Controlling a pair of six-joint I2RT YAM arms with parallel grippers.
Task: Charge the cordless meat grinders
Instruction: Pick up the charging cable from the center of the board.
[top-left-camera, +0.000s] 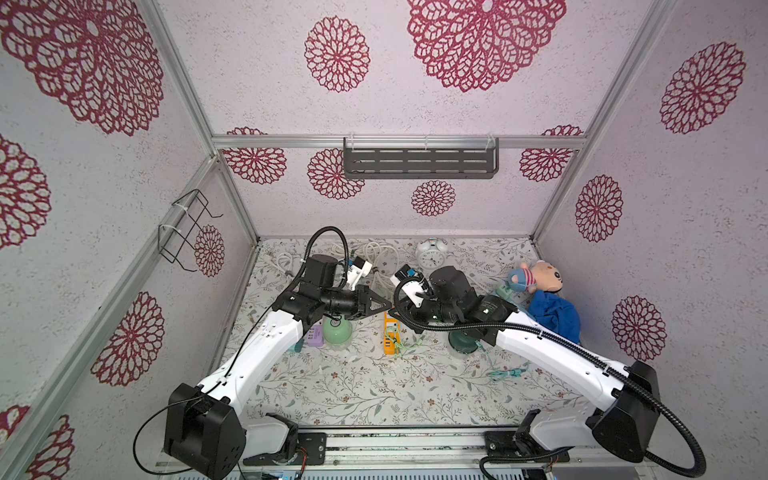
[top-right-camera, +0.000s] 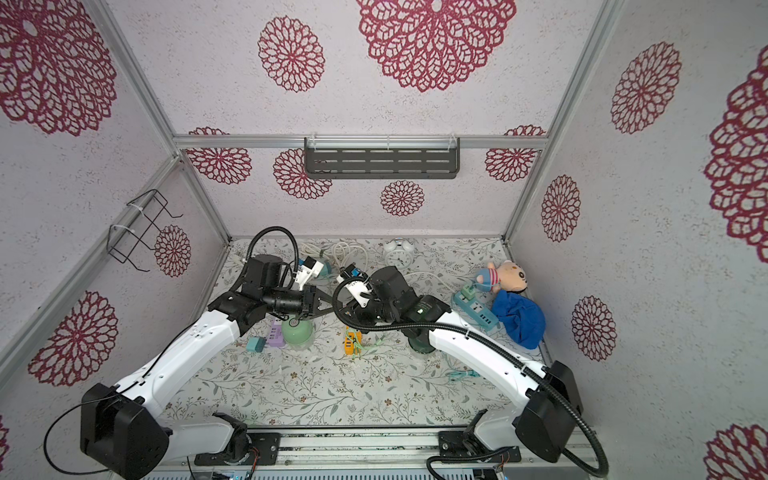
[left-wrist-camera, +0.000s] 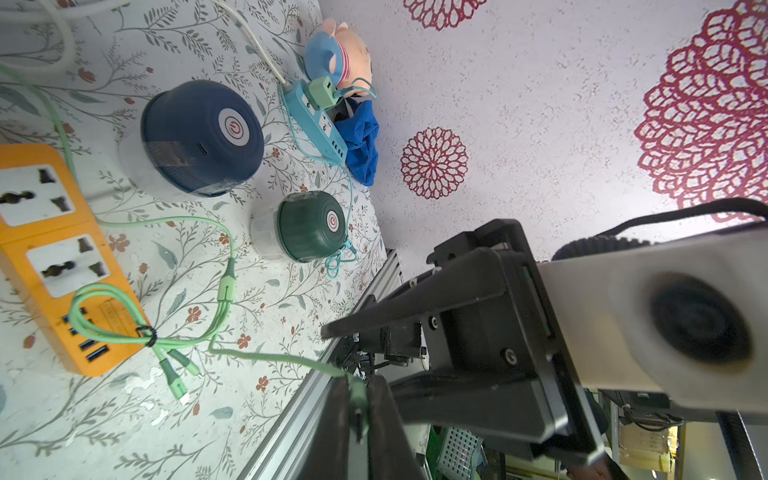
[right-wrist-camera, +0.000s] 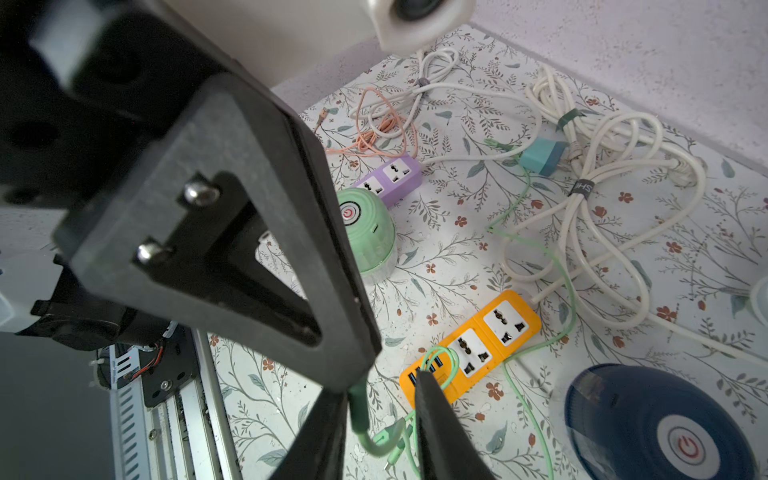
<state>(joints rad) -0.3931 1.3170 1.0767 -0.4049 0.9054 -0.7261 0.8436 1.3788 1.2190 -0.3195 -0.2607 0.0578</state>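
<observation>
The dark green grinder (top-left-camera: 463, 340) and mint green grinder (top-left-camera: 337, 330) stood nearest me on the floral table (top-left-camera: 374, 395), the orange power strip (top-left-camera: 390, 336) between them. Over it my left gripper (left-wrist-camera: 360, 380) pinched a green cable plug (left-wrist-camera: 358, 399), my right gripper (right-wrist-camera: 380, 382) spread around it; the navy grinder (left-wrist-camera: 202, 137) sat farther back

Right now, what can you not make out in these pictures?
- Navy blue grinder: hidden in both top views under the right arm.
- Dark green grinder: partly covered by that arm in both top views.
- Right hand: fingers cut off by the right wrist view's edge; contact with the green plug unclear.
</observation>
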